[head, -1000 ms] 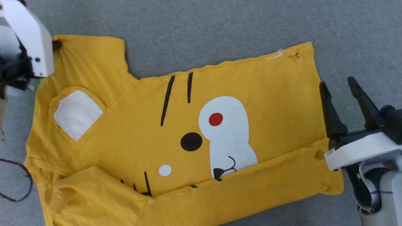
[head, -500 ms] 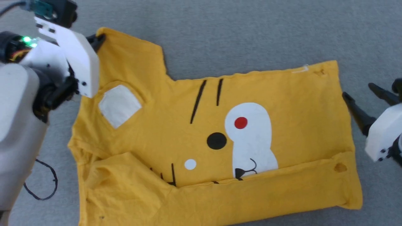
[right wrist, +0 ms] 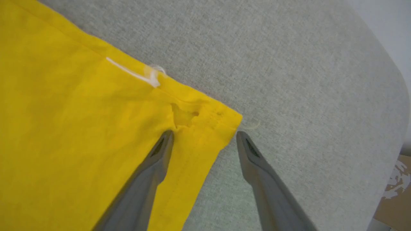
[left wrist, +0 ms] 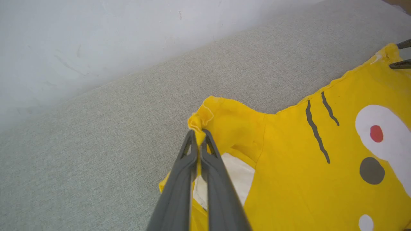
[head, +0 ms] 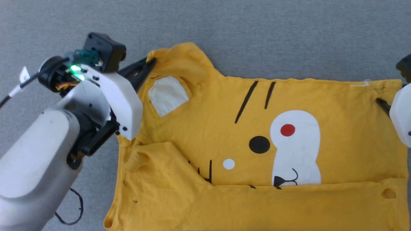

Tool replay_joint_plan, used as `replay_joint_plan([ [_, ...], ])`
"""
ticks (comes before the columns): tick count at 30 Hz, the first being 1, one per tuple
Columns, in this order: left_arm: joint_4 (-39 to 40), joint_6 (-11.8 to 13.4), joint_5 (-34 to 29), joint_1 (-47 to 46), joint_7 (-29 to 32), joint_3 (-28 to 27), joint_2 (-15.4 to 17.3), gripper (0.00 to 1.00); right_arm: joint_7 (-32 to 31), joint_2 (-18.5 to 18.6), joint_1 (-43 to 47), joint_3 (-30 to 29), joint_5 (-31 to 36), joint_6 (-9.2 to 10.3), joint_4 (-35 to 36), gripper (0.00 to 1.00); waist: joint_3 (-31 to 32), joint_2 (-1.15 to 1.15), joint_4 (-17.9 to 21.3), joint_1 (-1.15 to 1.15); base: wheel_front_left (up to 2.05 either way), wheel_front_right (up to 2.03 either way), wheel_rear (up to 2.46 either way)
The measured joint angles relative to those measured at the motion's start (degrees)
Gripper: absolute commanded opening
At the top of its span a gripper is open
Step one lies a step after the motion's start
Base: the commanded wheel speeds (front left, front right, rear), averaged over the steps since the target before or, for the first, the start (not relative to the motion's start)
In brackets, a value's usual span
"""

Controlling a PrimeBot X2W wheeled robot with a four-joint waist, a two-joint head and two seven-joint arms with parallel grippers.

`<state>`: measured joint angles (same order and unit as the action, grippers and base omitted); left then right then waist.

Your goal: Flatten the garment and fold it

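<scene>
The garment, a bright yellow T-shirt with a cartoon face print, lies face up on a grey surface, its near edge folded over the print. My left gripper is shut on the bunched sleeve corner at the shirt's far left, seen close in the left wrist view as the left gripper pinching yellow cloth of the garment. My right gripper stands open astride the far hem corner of the garment, one finger over the cloth, one over the grey surface. In the head view the right gripper sits at the right edge.
A black cable loop lies on the grey surface near my left arm. A white tag and a small hole mark the hem. A pale wall stands beyond the surface. Cardboard shows past its right end.
The head camera has swung left, shifting the whole picture right. The left gripper kept its hold and drew the sleeve corner inward. The right gripper moved from mid-hem to the far hem corner.
</scene>
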<state>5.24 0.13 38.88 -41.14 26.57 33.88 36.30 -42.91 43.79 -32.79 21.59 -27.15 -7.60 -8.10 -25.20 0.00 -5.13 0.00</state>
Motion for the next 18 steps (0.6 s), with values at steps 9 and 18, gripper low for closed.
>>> replay_joint_plan([
  [9, 3.58, 1.16, -0.62, 2.16, -0.85, 0.99, -0.21, 0.00, 1.63, 3.32, -5.60, 9.36, -2.22, 0.07, -5.94, 0.38, -0.98, 0.00, -2.72, -0.02, 0.00, 0.00, 0.00],
  [18, 2.69, 3.48, -1.23, 4.70, -3.77, 0.26, -0.04, 0.00, 9.55, 2.09, -7.24, 12.82, -5.58, 0.00, -10.89, 0.00, 1.07, 0.00, -2.15, 0.01, 0.00, 0.00, 0.00],
])
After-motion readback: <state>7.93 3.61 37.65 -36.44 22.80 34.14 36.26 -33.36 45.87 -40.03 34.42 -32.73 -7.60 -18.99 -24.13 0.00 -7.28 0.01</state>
